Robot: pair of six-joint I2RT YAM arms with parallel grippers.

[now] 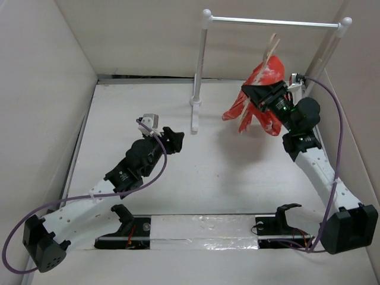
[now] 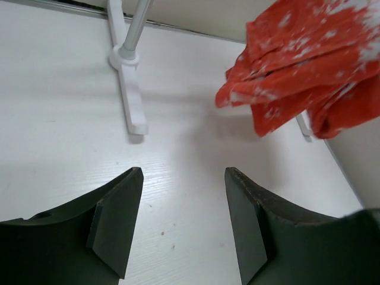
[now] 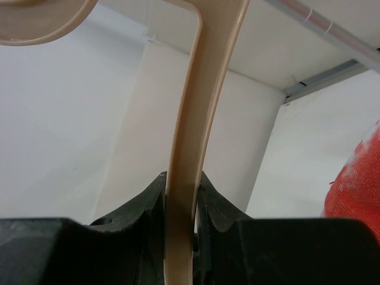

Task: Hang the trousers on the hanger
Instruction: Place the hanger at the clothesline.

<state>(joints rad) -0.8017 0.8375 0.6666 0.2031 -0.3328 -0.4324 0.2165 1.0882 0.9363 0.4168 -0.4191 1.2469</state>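
The trousers [image 1: 268, 72] are hanging in a soft, crumpled bunch of orange-red cloth with white speckles, up off the table [image 1: 214, 172] at its far right, just below the rail of the white stand [image 1: 273, 22]. They are bunching around the lower part of the hanger [image 3: 196, 119]. Whether they are draped over its bar cannot be told, because the cloth and the arm are hiding that part.

The hanger is thin, smooth, pale beige and wood-coloured, with rounded curves. The right gripper [image 3: 181, 181] is clamping one flat strip of it between both black fingers, which are pressing on either side. The hanger's upper end is pointing towards the rail, but contact there cannot be judged.

The left gripper [image 2: 184, 175] is standing with its wedge-shaped fingers apart and nothing between them. It is hovering high over the matte white table near the middle, well clear of the cloth's lower edge and of the stand's left foot [image 2: 132, 101]. Bare tabletop is lying open between the two arms, and plain white walls are closing in the left, right and far sides.
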